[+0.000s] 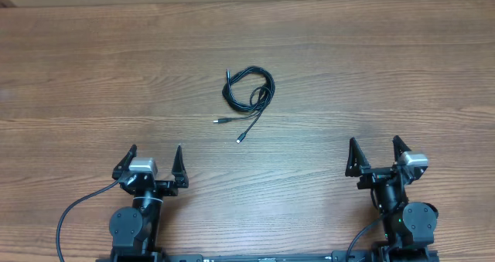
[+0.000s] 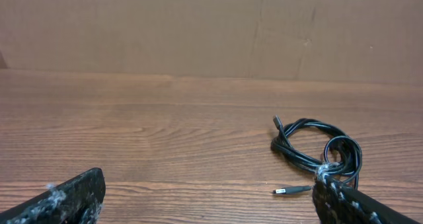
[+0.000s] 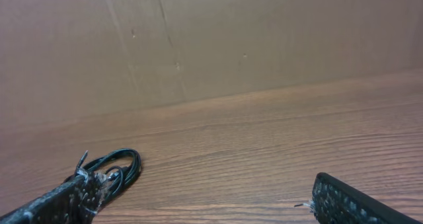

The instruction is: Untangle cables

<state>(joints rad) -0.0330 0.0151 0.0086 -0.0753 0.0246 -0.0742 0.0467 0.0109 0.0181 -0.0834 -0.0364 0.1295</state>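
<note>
The wooden table [image 1: 93, 61] fills the overhead view; a cardboard wall [image 2: 198, 26] stands behind its far edge in both wrist views. The two arms sit at the bottom of the overhead frame, one at lower left and one at lower right, well apart from each other and from the work; I read this as a neutral pose that keeps the middle unobstructed for the camera above. The left gripper [image 1: 155, 151] has its fingers spread wide with nothing between them; the right gripper [image 1: 375, 143] is likewise spread wide and holds nothing; both point up the frame toward the table's middle, probably so that either can reach in.

The cables [image 1: 249, 92] lie just above the centre of the overhead frame, between the two arms and a little nearer the left one, bunched in a loose black coil with strands crossing one another; hence the left wrist view shows them at its lower right and the right wrist view at its lower left. Smallest are the plug ends [image 1: 219, 120]: two silver-tipped tails stick out below the coil and one pokes out at its upper left; these free ends look like the natural places to pinch first; no untangling appears done.
</note>
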